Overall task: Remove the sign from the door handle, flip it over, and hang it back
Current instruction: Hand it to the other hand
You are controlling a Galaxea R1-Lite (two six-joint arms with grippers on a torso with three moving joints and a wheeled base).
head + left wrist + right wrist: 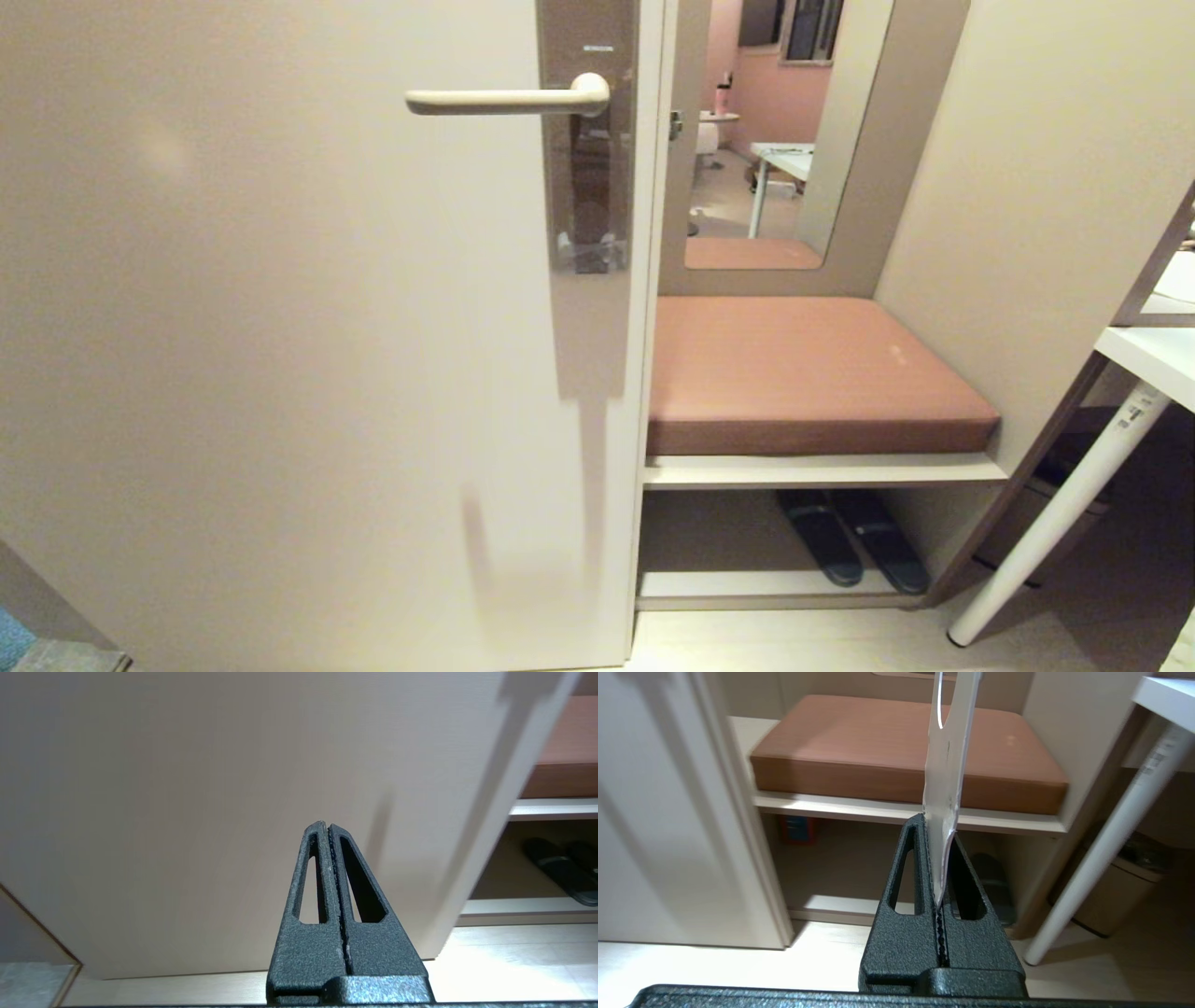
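Note:
The cream door handle (504, 99) juts level from its brownish-grey backplate (588, 168) on the cream door (280, 327), and nothing hangs on it. The sign (945, 765) shows only in the right wrist view. It is a thin pale card seen almost edge-on, standing up from the jaws with the curve of its hole near its far end. My right gripper (937, 828) is shut on the sign's end, in front of the bench. My left gripper (328, 825) is shut and empty, pointing at the door's lower part. Neither arm is in the head view.
Right of the door's edge is a niche with a brown cushioned bench (803, 373), a mirror (775, 140) above it and dark slippers (850, 546) on the shelf below. A white table leg (1055, 523) slants at the far right, with a bin (1115, 896) behind it.

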